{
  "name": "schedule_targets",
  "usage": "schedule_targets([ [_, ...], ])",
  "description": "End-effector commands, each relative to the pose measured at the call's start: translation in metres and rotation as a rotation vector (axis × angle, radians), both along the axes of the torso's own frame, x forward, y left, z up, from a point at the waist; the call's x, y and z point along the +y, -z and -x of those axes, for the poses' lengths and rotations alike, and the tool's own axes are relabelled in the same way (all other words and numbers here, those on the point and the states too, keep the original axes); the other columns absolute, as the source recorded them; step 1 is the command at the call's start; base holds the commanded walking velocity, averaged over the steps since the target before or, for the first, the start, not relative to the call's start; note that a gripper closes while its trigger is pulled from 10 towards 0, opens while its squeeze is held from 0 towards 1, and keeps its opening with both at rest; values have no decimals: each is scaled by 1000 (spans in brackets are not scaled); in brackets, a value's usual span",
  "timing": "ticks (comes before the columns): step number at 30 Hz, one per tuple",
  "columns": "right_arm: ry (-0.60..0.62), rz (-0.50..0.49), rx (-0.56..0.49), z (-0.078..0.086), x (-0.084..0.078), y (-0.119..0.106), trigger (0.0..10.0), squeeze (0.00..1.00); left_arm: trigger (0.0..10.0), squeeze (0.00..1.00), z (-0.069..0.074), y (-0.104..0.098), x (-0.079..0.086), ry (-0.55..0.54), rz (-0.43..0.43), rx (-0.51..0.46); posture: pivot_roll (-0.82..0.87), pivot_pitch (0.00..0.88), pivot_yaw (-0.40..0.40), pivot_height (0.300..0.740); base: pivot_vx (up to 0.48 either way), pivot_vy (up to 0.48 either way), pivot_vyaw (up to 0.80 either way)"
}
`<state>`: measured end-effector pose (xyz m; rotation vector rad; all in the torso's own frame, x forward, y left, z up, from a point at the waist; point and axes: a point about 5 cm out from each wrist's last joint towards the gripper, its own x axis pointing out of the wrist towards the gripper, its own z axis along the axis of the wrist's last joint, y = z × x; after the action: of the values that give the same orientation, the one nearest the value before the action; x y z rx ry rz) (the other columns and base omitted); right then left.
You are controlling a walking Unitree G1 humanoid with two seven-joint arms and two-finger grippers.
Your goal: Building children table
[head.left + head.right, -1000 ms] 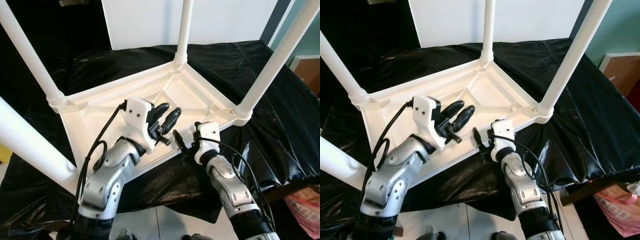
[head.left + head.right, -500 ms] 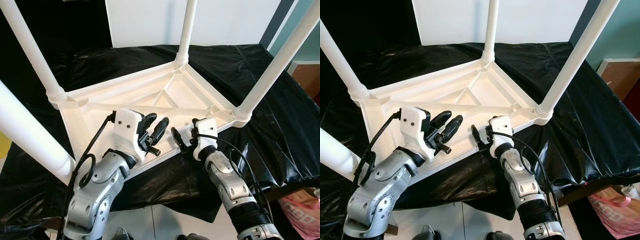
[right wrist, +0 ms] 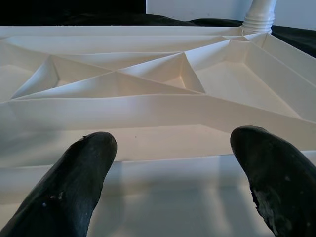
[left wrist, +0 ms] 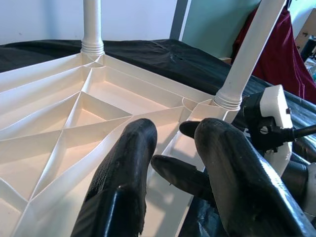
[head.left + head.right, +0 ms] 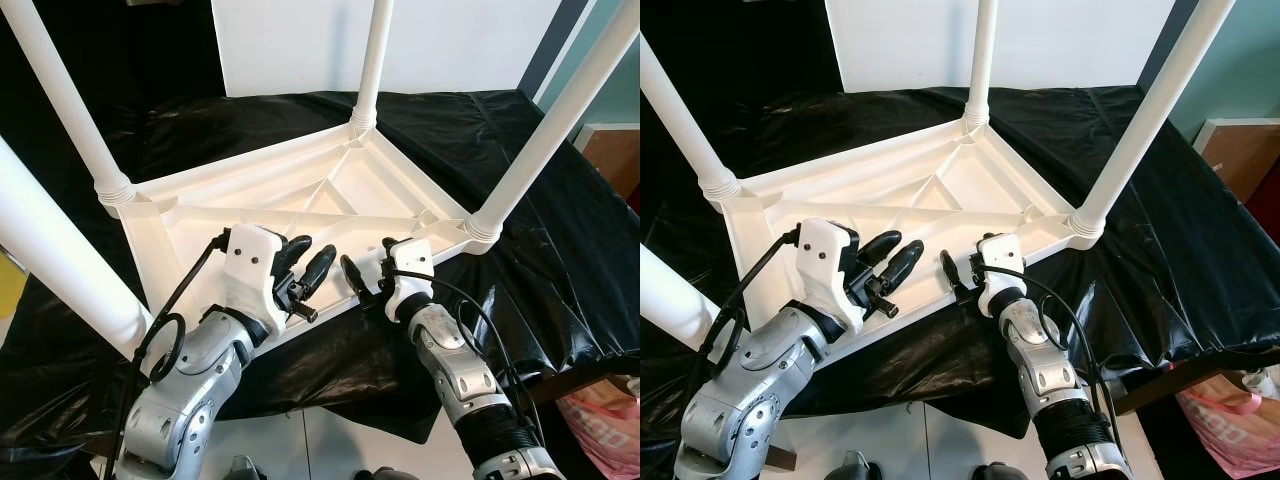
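While the upturned children's table (image 5: 300,190) lies on the black-draped bench (image 5: 520,170), I count four legs fitted. Left end effector (image 4: 173,163) parted above its near rim; right end effector (image 3: 173,148) parted too. Turning upright remains, I judge.

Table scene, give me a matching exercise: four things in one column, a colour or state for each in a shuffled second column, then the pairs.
1. table
2. sheet
3. left gripper
4. legs

A. black, spread under everything
B. white, upside down
C. open, over the near rim
D. white, pointing up

Pairs: 1-B, 2-A, 3-C, 4-D
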<state>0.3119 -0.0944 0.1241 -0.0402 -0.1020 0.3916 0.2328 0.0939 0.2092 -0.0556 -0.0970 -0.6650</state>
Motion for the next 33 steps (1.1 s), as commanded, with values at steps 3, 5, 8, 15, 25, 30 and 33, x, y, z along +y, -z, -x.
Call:
schedule_targets([
  [3, 7, 1, -1, -1, -2, 1, 10000, 0, 10000, 0, 3, -2, 0, 12, -4, 4, 103, 112, -72, 740, 0, 0, 0],
  [5, 8, 1, -2, -1, -2, 2, 10000, 0, 10000, 0, 3, -2, 0, 12, -3, 6, 103, 111, -72, 740, 0, 0, 0],
  [8, 7, 0, -3, -1, -2, 2, 10000, 0, 10000, 0, 3, -2, 0, 13, -3, 9, 104, 111, -71, 740, 0, 0, 0],
  [15, 8, -2, -7, -2, -1, 2, 10000, 0, 10000, 0, 4, -2, 0, 22, -2, 15, 102, 110, -65, 740, 0, 0, 0],
  [25, 11, -6, -10, -1, 0, 2, 10000, 0, 10000, 0, 4, -3, -1, 33, -4, 19, 100, 109, -59, 740, 0, 0, 0],
  [30, 12, -7, -12, -1, 0, 2, 10000, 0, 10000, 0, 4, -3, -1, 36, -6, 21, 100, 109, -59, 740, 0, 0, 0],
  [33, 13, -7, -13, -1, 0, 2, 10000, 0, 10000, 0, 4, -3, -1, 36, -7, 21, 98, 107, -59, 740, 0, 0, 0],
])
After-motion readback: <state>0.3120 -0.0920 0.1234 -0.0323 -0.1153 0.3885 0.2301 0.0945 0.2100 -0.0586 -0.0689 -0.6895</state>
